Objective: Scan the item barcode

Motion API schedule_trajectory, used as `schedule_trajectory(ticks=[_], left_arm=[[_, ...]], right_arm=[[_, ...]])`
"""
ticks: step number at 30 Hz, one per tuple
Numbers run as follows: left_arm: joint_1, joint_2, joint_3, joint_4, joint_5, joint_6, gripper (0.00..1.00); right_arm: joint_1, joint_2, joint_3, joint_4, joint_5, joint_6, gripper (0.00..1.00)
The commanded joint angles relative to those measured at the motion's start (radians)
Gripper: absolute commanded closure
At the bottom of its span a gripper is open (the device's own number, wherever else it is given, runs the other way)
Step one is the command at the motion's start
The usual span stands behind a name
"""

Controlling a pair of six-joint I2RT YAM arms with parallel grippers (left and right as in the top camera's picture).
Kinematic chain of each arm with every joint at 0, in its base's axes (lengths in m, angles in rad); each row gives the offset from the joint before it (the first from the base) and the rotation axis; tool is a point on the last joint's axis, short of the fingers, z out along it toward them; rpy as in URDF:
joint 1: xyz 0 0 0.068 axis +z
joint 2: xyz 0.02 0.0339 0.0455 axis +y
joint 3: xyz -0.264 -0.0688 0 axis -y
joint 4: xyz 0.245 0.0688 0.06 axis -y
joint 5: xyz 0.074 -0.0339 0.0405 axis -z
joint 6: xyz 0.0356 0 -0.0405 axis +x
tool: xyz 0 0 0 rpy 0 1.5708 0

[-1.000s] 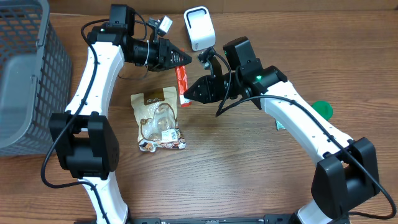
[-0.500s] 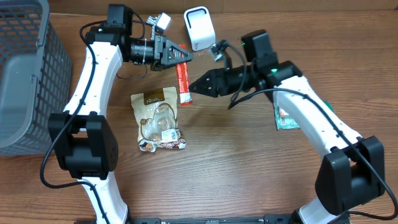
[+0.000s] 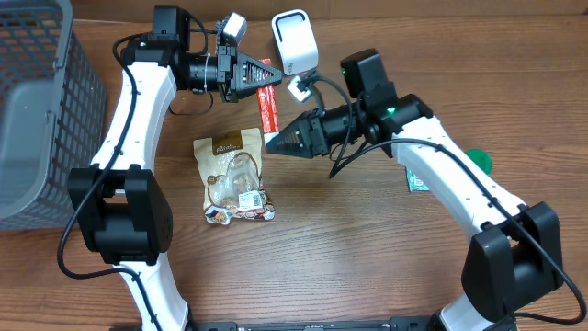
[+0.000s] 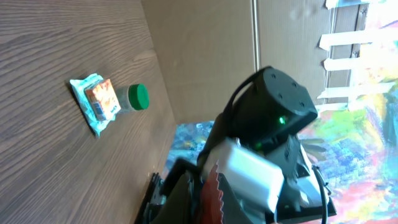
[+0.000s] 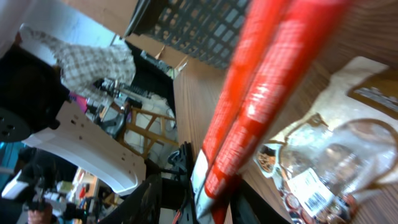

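Observation:
A long red packet (image 3: 268, 106) hangs above the table between the two arms, just in front of the white barcode scanner (image 3: 294, 41). My left gripper (image 3: 273, 79) is shut on its upper end; in the left wrist view the serrated red edge (image 4: 211, 193) sticks out between the dark jaws of the left gripper (image 4: 208, 200). My right gripper (image 3: 272, 143) sits at the packet's lower end. In the right wrist view the red packet (image 5: 249, 106) runs down between the jaws of the right gripper (image 5: 214, 199), which are closing around it.
A snack bag with a clear window (image 3: 234, 179) lies on the table below the packet. A grey basket (image 3: 37, 110) stands at the left edge. A green-capped bottle (image 3: 478, 161) and a teal packet (image 3: 418, 179) lie to the right, partly under the right arm.
My right gripper let go of the packet's lower end, drew back to the right, then returned and began to close around that end. The left gripper shifted the packet slightly back toward the scanner.

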Motion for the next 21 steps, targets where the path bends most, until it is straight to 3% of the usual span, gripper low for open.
schedule_trajectory(ticks=[1, 7, 11, 21], left_arm=[[0.002, -0.029, 0.006, 0.003, 0.034, -0.017, 0.96], [0.002, -0.029, 0.006, 0.003, 0.034, -0.017, 0.96], [0.002, -0.029, 0.006, 0.003, 0.035, -0.017, 0.96], [0.006, -0.029, 0.006, 0.019, 0.035, -0.017, 0.96]], right_arm=[[0.009, 0.002, 0.0, 0.021, -0.019, -0.037, 0.65], [0.008, 0.002, 0.0, 0.053, -0.014, -0.037, 0.81], [0.008, 0.002, 0.0, 0.06, 0.018, -0.036, 0.76], [0.007, 0.002, 0.0, 0.072, 0.094, 0.028, 0.76]])
